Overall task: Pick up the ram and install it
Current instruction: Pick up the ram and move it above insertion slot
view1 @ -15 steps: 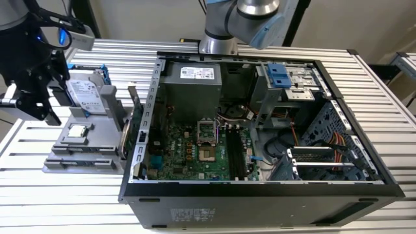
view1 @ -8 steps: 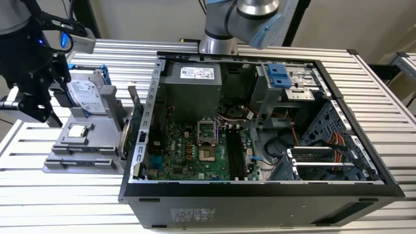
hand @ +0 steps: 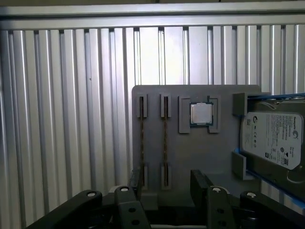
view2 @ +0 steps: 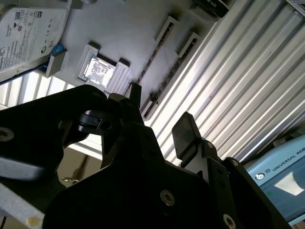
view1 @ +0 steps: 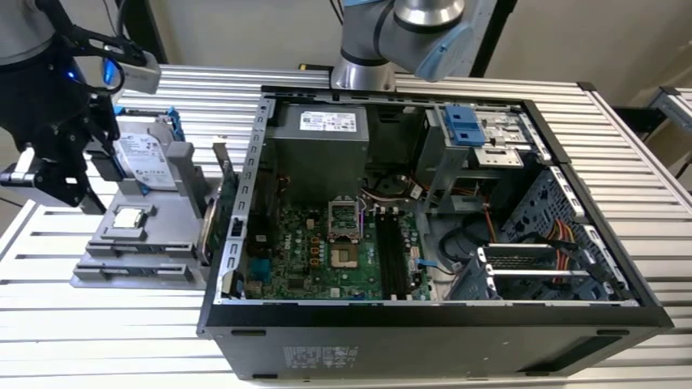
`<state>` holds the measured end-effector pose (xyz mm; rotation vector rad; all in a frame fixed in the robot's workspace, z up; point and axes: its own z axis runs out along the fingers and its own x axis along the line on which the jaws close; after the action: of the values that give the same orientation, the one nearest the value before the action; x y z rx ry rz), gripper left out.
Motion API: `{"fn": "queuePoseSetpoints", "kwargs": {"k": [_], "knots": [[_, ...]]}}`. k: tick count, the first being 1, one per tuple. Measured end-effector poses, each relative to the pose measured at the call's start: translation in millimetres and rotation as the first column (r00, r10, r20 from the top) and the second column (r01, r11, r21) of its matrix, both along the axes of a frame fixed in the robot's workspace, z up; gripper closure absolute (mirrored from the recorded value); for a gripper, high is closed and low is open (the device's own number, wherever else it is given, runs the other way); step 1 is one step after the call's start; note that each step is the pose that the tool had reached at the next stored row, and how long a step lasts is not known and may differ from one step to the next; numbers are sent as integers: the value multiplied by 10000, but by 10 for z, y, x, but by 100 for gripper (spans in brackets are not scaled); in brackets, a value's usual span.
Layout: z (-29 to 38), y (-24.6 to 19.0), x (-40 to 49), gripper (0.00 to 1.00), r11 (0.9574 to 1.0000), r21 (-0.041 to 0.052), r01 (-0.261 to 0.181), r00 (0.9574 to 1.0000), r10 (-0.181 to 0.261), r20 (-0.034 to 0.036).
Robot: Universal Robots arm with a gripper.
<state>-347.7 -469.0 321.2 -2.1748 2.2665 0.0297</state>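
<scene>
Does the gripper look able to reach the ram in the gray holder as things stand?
Probably yes. The open gripper hovers over the holder, and the ram stands on edge in its slots with nothing above it; the processor and hard drive sit aside.

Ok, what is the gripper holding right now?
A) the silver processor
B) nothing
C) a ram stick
B: in the first wrist view the gripper is open and empty, with both ram sticks on edge in slots of the grey holder.
</scene>
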Motion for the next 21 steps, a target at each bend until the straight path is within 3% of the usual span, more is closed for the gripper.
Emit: {"fn": "queuePoseSetpoints", "kwargs": {"k": [21], "knots": [[-122,-8,0,0,10000,-1,0,10000,0,-1]]}}
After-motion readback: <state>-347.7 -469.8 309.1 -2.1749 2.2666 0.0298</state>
